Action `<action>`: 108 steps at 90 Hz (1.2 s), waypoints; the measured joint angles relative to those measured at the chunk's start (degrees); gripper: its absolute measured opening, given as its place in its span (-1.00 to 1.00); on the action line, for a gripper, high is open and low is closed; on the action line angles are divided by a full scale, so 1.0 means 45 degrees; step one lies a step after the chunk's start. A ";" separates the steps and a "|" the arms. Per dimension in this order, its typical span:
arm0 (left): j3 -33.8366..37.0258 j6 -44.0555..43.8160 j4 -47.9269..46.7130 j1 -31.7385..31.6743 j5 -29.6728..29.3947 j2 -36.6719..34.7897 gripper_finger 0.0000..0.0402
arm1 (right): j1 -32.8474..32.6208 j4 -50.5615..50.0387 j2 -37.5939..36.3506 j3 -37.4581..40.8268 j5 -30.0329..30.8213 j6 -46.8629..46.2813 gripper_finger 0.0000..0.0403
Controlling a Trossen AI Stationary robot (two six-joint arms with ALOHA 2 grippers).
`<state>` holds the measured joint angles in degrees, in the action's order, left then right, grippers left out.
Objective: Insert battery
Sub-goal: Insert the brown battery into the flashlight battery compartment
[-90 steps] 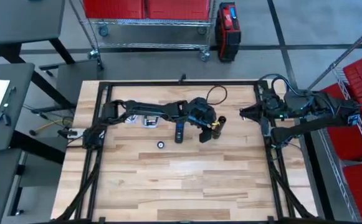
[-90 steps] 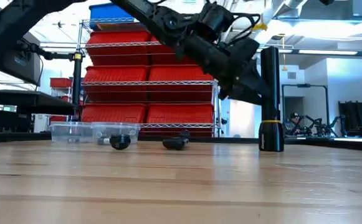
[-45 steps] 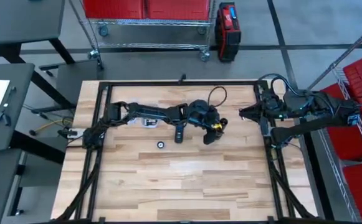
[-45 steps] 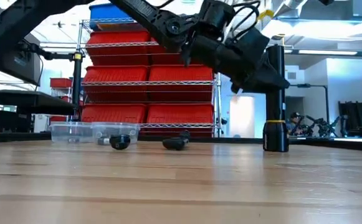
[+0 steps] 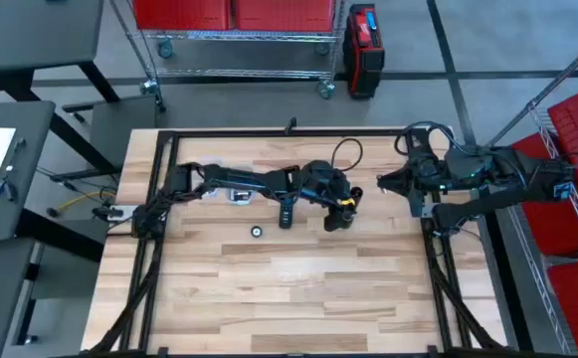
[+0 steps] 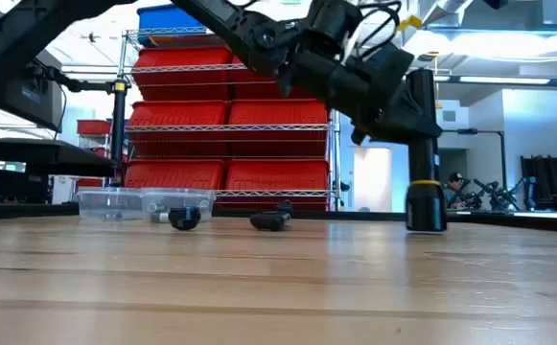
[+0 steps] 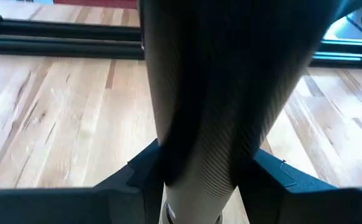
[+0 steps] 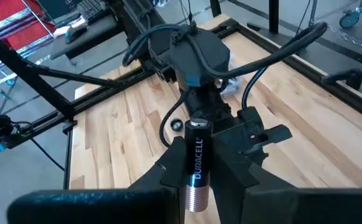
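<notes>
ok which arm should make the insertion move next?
Right. Its gripper holds the Duracell battery, aimed toward the flashlight. The left gripper is occupied holding that flashlight upright.

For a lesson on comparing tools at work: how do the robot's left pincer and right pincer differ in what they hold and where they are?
The left pincer grips a tall black flashlight, standing upright on the table; the right pincer holds a small Duracell battery.
The left pincer sits near the table's middle; the right pincer hangs by the right edge.
Both are shut on their object.
</notes>
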<state>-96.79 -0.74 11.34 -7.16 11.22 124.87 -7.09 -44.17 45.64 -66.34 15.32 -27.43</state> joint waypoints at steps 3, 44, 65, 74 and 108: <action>0.0000 0.0001 0.0007 0.0011 -0.0003 -0.0262 -0.32 | 0.0000 0.0380 0.0110 0.0062 0.0002 0.0224 -0.81; -0.0072 0.0702 -0.1723 0.0321 -0.0069 -0.3888 -0.32 | 0.0479 0.6597 0.1659 0.0197 -0.0096 0.3285 -0.82; -0.0015 0.0926 -0.2084 0.0562 -0.0455 -0.3822 -0.32 | 0.0529 0.7613 0.1894 0.0192 -0.0271 0.3539 -0.82; -0.0049 0.0743 -0.1879 0.0617 -0.0445 -0.3877 -0.32 | 0.0490 0.7238 0.1936 0.0192 -0.0304 0.3437 -0.82; -0.0029 0.0769 -0.1873 0.0671 -0.0443 -0.4339 -0.32 | 0.0408 0.6797 0.2028 0.0182 -0.0331 0.3412 -0.82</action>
<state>-96.92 2.72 2.91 -4.14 9.22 105.35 -5.26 -13.59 54.76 -65.52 13.84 -12.08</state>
